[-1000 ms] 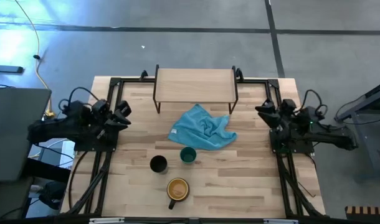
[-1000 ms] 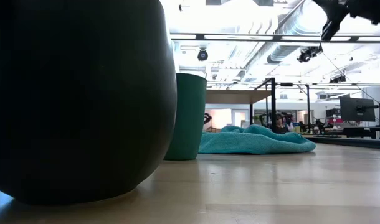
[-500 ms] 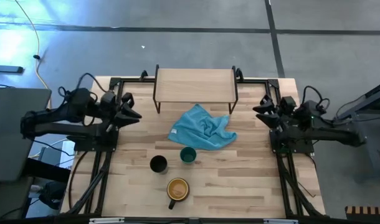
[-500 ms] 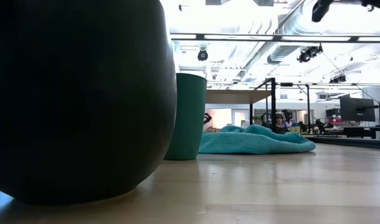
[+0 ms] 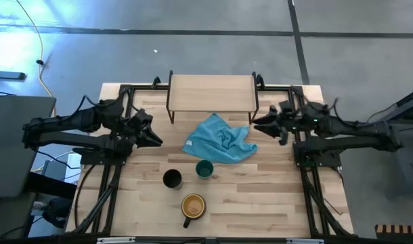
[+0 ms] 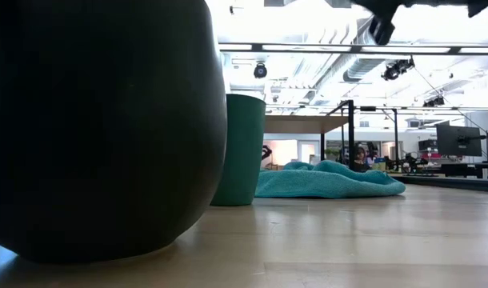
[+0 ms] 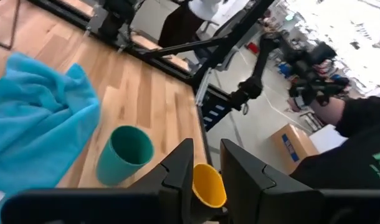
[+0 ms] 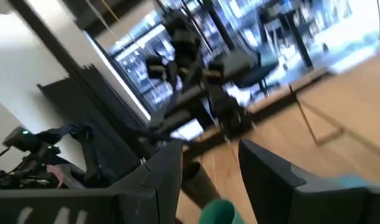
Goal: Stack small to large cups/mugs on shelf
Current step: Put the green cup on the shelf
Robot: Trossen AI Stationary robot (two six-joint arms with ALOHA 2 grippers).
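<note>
Three cups stand upright on the tabletop near its front: the small teal cup (image 5: 204, 169), the black cup (image 5: 172, 178) to its left, and the dark mug with a yellow-orange inside (image 5: 193, 206) nearest the front edge. The light-wood shelf (image 5: 212, 93) stands at the far side. My left gripper (image 5: 154, 139) is open and empty in the air, left of the cups. Its wrist view shows the teal cup (image 7: 124, 154) and the mug's yellow inside (image 7: 209, 185) ahead. My right gripper (image 5: 255, 126) is open and empty, right of the cloth. The teal cup (image 8: 218, 213) shows in its wrist view.
A crumpled blue cloth (image 5: 220, 141) lies in the middle of the table, between the shelf and the cups. Black metal frames (image 5: 118, 122) run along the table's left and right sides. In the low view the dark mug (image 6: 100, 128) fills the left side, with the teal cup (image 6: 242, 148) behind it.
Both arms have reached in from the table's sides. My left gripper has gone toward the table's right and near edges, toward the cups. My right gripper has gone toward the table's left edge, toward the cloth. The cups and the cloth have stayed still.
</note>
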